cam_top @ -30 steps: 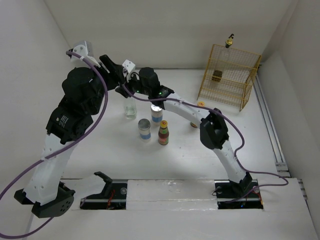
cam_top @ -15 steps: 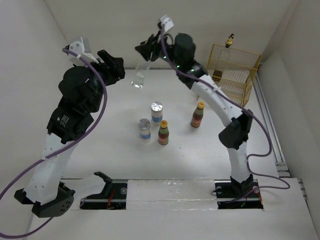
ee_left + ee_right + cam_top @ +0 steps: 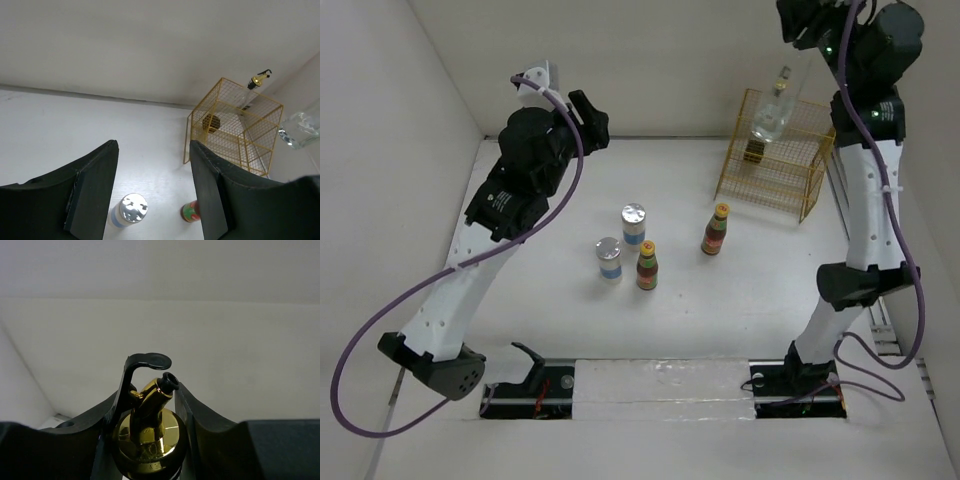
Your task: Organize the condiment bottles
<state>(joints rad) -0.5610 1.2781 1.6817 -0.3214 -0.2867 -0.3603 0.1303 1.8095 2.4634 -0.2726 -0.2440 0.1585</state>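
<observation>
left gripper (image 3: 152, 146): raised over the far left of the table (image 3: 520, 300), fingers apart, empty.
right gripper (image 3: 148, 396): high above the far right corner, clamped on the neck of the glass bottle (image 3: 770, 122).
glass bottle: clear, hanging tilted in the air, base just over the top of the rack (image 3: 770, 178); gold-black spout up between the fingers in the wrist view.
second glass bottle (image 3: 259, 80): inside the rack, spout sticking out above the top edge.
rack: yellow wire, far right of the table, near the walls.
far jar (image 3: 634, 225): upright mid-table, silver lid, blue label.
near jar (image 3: 609, 258): upright, just beside the far jar, toward the left front.
left sauce bottle (image 3: 647, 265): upright, just right of the near jar.
right sauce bottle (image 3: 716, 230): upright, apart from the other three, between them and the rack.
</observation>
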